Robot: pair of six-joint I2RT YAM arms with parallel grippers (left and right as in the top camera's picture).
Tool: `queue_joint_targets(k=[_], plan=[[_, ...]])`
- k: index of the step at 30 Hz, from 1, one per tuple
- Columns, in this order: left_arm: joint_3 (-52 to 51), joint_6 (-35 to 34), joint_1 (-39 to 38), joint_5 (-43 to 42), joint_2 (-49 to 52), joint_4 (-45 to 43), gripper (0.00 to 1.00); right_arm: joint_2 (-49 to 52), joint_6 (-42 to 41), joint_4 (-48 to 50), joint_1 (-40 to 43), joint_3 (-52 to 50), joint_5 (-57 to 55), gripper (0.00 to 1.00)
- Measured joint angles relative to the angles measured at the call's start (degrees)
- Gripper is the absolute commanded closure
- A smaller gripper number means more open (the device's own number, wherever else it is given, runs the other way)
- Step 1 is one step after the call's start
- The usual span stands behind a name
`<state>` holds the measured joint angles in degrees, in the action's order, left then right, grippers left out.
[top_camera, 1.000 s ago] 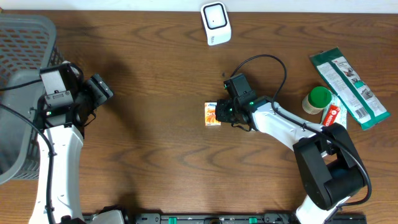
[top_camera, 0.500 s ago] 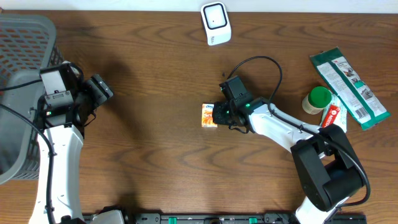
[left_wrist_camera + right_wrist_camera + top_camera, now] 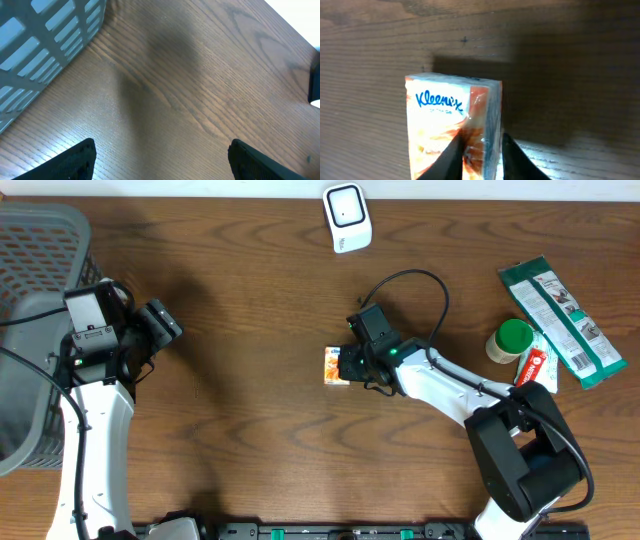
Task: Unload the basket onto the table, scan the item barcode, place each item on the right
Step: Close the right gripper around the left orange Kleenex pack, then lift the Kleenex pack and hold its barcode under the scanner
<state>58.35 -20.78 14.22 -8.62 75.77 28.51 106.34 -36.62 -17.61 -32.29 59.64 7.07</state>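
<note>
Mid-table, on the brown wood-grain tabletop (image 3: pixel 230 380), lies the small orange-and-white Kleenex tissue pack (image 3: pixel 335 366), well below the white handheld scanner (image 3: pixel 347 217) at the top edge. The right gripper (image 3: pixel 350 365) covers the pack's right side from overhead. In the wrist view its dark fingers (image 3: pixel 455 152) are nearly closed, at the pack's (image 3: pixel 452 125) right edge, not yet gripping it. The pack's lower part is cut off by the frame, and no barcode shows in any view.

The left gripper (image 3: pixel 160 325) sits near the grey plastic mesh basket (image 3: pixel 40 240), jaws spread wide w/ nothing btwn them. Only the fingertips (image 3: pixel 75 160) show, clipped at the bottom. A dark shape at the right edge of that view is cut off; can't tell what it is.

At far right lie a green-and-white flat packet (image 3: pixel 560 320), a green-lidded jar (image 3: pixel 512 340) and a red-and-white tube (image 3: pixel 535 368), partly hidden.

Vs 1 s ago, the pack and right gripper have shifted slightly left. The left arm is unchanged.
</note>
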Motion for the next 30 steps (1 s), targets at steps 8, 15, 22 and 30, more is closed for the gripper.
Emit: queue_joint_targets(k=[8, 15, 22, 30], plan=[[0.0, 0.0, 0.0, 0.0, 0.0, 0.0, 0.15, 0.0, 0.0, 0.0, -0.4, 0.1, -0.3, 0.88], [0.0, 0.0, 0.0, 0.0, 0.0, 0.0, 0.15, 0.5, -1.6, 0.2, -0.7, 0.2, -1.0, 0.78], [0.0, 0.0, 0.0, 0.0, 0.0, 0.0, 0.15, 0.6, -2.3, 0.1, -0.6, 0.7, -0.6, 0.99], [0.0, 0.0, 0.0, 0.0, 0.0, 0.0, 0.15, -4.9, 4.4, -6.1, 2.0, 0.4, -0.2, 0.99]])
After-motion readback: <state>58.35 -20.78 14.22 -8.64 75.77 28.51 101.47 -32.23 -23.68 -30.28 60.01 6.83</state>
